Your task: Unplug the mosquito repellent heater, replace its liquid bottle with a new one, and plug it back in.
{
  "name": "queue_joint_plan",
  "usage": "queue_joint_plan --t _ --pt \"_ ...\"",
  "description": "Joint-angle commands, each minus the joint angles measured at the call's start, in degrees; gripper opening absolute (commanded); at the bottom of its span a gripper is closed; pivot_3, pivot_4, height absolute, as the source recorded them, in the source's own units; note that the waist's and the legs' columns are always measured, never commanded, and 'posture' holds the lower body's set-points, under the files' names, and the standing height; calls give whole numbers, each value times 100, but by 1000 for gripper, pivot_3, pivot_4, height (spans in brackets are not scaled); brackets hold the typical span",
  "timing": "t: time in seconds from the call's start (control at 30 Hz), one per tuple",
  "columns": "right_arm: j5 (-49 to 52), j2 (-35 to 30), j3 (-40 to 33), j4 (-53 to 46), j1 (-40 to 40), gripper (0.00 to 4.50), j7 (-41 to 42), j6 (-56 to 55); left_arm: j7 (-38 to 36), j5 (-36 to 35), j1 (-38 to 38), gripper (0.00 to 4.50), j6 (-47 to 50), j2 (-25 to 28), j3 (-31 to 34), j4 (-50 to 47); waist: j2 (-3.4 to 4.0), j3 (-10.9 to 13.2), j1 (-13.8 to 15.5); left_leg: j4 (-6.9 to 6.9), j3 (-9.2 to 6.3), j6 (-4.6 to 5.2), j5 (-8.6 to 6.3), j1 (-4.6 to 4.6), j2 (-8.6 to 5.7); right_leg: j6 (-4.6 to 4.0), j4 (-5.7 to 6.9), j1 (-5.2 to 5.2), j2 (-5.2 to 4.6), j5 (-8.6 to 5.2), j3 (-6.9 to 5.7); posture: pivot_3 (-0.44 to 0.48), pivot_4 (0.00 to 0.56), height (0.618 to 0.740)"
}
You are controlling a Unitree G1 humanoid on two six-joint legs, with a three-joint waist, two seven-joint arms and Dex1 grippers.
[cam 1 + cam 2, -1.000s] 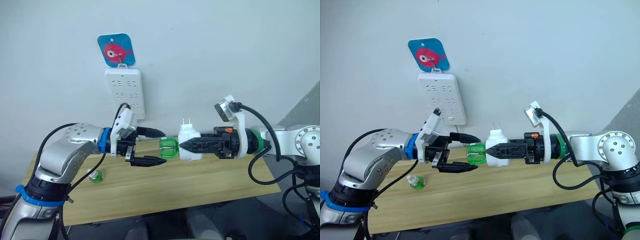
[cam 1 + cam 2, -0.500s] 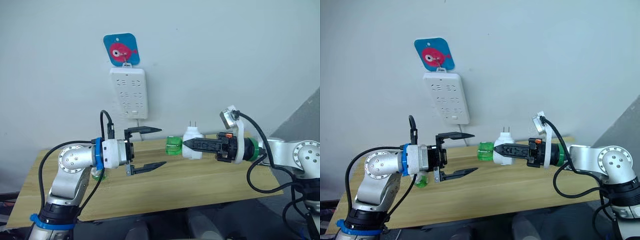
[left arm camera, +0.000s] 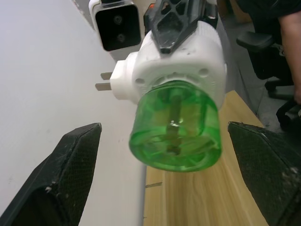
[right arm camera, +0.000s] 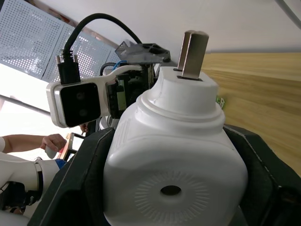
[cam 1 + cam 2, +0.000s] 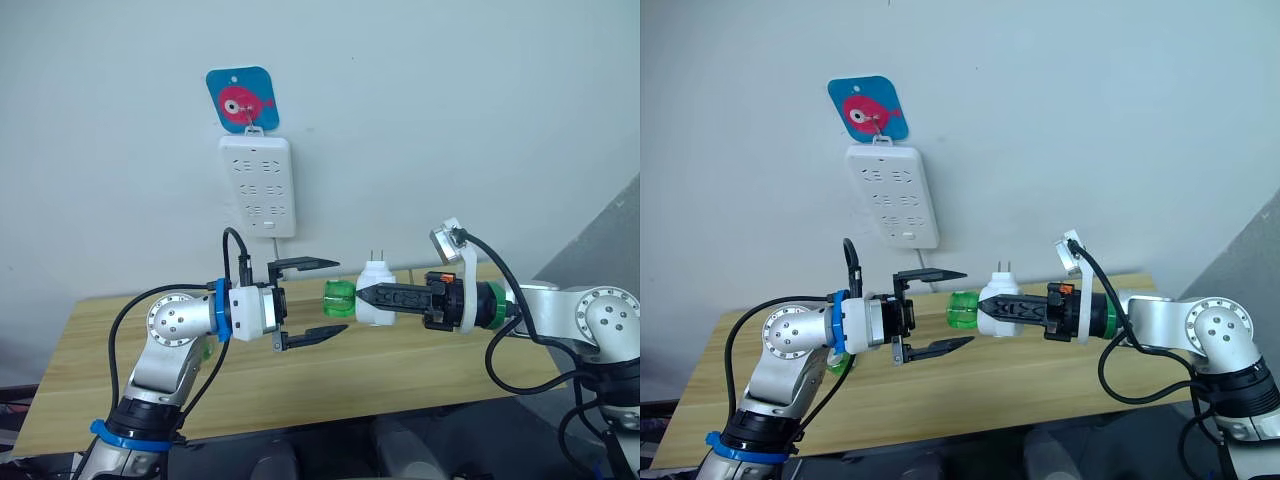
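Note:
The white mosquito repellent heater (image 5: 377,298) hangs in the air above the table, prongs (image 4: 193,52) up, with my right gripper (image 5: 365,296) shut on it. A green translucent bottle (image 5: 338,300) sticks out of the heater toward my left gripper (image 5: 340,295). That gripper is wide open, one finger (image 3: 61,183) on each side of the bottle's end and apart from it. Part of the new one (image 5: 845,362) shows as a bit of green on the table behind my left forearm.
A long white power strip (image 5: 258,185) hangs on the wall under a blue fish sticker (image 5: 243,100), above the wooden table (image 5: 400,365). A person's arm (image 3: 291,42) shows beyond the table's end.
My left gripper drew back from the bottle and turned its wrist, then came toward the bottle again. The right gripper brought the heater slightly left.

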Motion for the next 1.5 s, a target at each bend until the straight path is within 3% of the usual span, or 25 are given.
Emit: queue_joint_plan --t 0.03,0.17,0.3,0.5,0.67,0.83,1.0,1.07,1.3,1.5 --pt "155 6 -44 -208 -40 3123 112 -2 -61 -119 -97 4500 -174 37 -42 -33 0 0 2 0 0 0 0 0 0 0 0 0 0 0 0 -166 129 740" --pt "155 18 -37 -214 -41 3123 113 -18 -146 -168 -110 3649 -150 62 -120 -75 0 1 3 1 1 0 0 -1 -1 0 0 0 0 0 1 -168 129 740" --pt "155 20 -36 -230 -31 3123 98 -30 -146 -261 -122 2328 83 138 -159 -264 1 1 -1 0 -1 0 0 0 0 0 0 0 0 0 -1 -169 126 740" --pt "43 -141 -30 -197 -161 3123 203 96 -413 -883 -343 2296 1659 820 -175 -763 8 12 -19 0 -5 0 0 -1 0 0 1 0 0 0 -3 -167 126 740" --pt "-193 -426 -141 -112 -420 3122 866 416 -466 -2043 -1583 2296 5216 1760 -436 -807 -2 69 -8 7 -16 0 0 -6 -4 1 2 2 1 -1 -12 -147 126 740" --pt "-556 -561 -91 -320 -586 3108 1595 656 -420 -3048 -2520 2296 7632 1895 -587 -360 -2 103 -16 -1 -24 2 -1 -9 -2 0 0 -4 6 -3 -22 -149 127 740" --pt "-671 -505 -56 -348 -652 3108 1727 598 -338 -3572 -2647 2296 8178 1666 -290 -404 0 118 -40 -8 -36 8 -4 -12 1 -10 2 -6 7 -7 -33 -151 129 740" --pt "-628 -498 -60 -343 -628 3108 1695 561 -361 -3399 -2522 2296 8001 1712 -290 -455 -4 125 -36 -6 -42 8 -4 -16 2 -10 2 -7 7 -7 -38 -151 129 740" --pt "-296 -581 -98 -264 -493 3106 1465 444 -474 -2117 -1812 4497 5781 1602 -159 -728 -4 126 11 0 -41 6 -3 -17 0 -11 3 -6 2 -7 -37 -157 134 740" --pt "108 -673 -149 -82 -317 3106 1156 282 -633 -1017 -801 4500 2738 1081 313 -690 -5 127 38 -1 -31 6 -3 -19 -2 -15 -1 -6 -5 -4 -30 -158 134 740"
